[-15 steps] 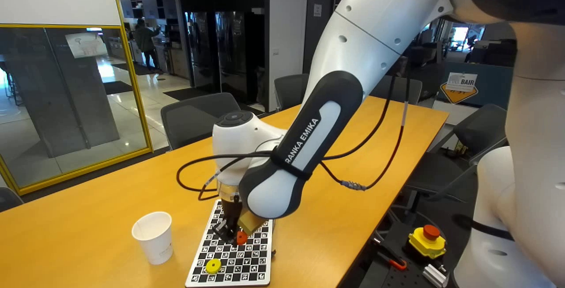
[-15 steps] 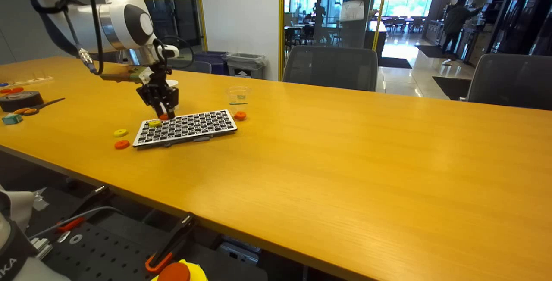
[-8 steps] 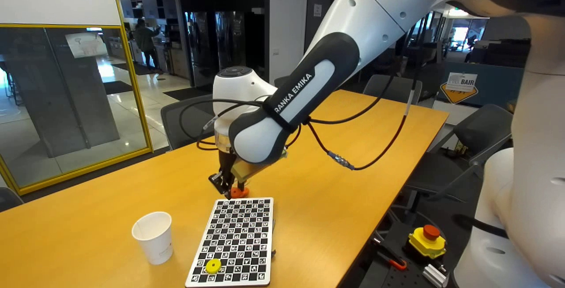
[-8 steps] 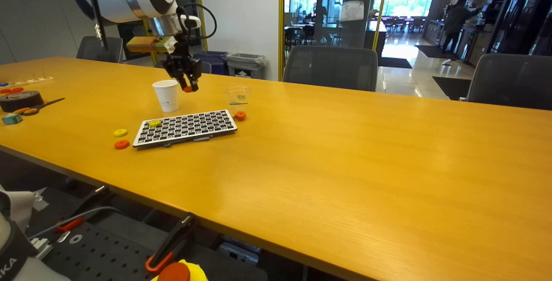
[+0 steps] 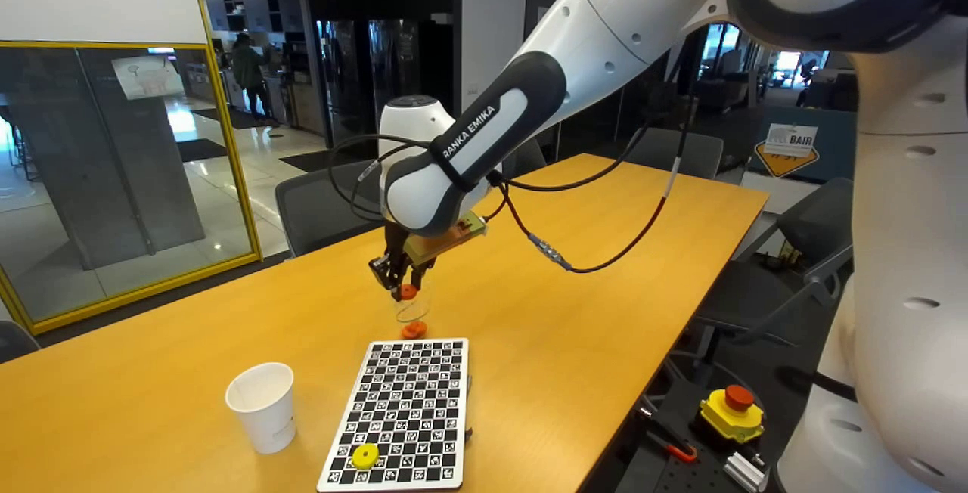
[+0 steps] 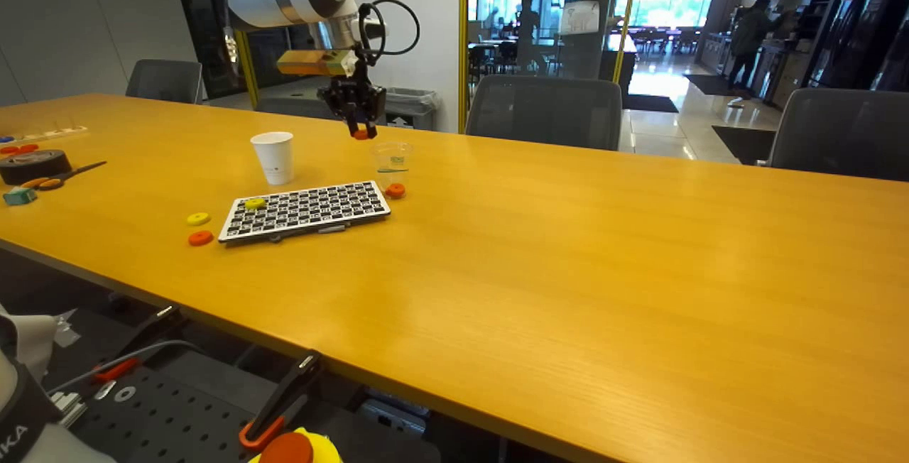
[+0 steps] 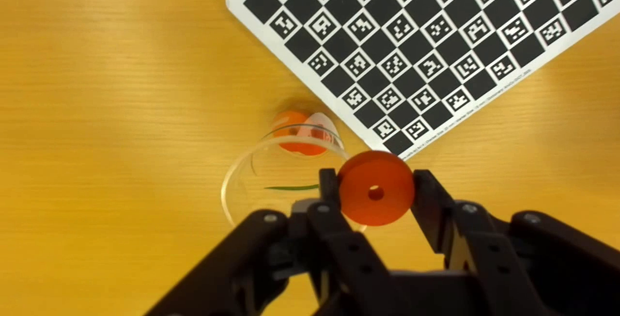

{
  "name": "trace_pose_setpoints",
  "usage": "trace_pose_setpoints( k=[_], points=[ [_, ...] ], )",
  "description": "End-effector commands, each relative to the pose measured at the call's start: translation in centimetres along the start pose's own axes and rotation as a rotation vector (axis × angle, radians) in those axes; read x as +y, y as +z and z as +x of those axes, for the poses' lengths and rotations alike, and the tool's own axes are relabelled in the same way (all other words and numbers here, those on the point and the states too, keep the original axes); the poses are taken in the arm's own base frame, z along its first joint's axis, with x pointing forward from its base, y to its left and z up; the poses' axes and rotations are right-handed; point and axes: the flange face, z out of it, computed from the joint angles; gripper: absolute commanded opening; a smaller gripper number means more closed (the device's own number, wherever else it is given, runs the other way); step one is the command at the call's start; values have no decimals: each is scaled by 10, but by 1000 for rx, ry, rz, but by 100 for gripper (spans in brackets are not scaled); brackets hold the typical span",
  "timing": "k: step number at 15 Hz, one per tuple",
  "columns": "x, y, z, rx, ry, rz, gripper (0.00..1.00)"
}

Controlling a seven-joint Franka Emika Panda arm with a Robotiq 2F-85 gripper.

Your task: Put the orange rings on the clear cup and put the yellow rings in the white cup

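Near the rim of the clear cup point(image 6: 393, 160), I pinch an orange ring point(image 7: 361, 209) between the jaws of my gripper point(image 7: 375, 187); another orange ring point(image 6: 395, 191) shows at the cup's base; a yellow ring point(image 5: 364, 460) lies on the board point(image 5: 412, 402); beside that, the white cup point(image 5: 267, 419).

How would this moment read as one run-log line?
pincer: shut on orange ring | location: near top of clear cup | release: not yet | yellow ring: on checkered board | second yellow ring: on table
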Motion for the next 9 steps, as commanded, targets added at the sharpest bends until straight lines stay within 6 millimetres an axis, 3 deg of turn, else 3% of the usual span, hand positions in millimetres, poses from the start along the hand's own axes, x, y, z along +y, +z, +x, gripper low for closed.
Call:
trace_pose_setpoints(
  k=[1, 5, 9],
  points=[
    [7, 16, 33, -24, -13, 16, 22],
    [14, 26, 49, -38, -11, 9, 22],
    [18, 26, 52, -30, -8, 4, 22]
  ],
)
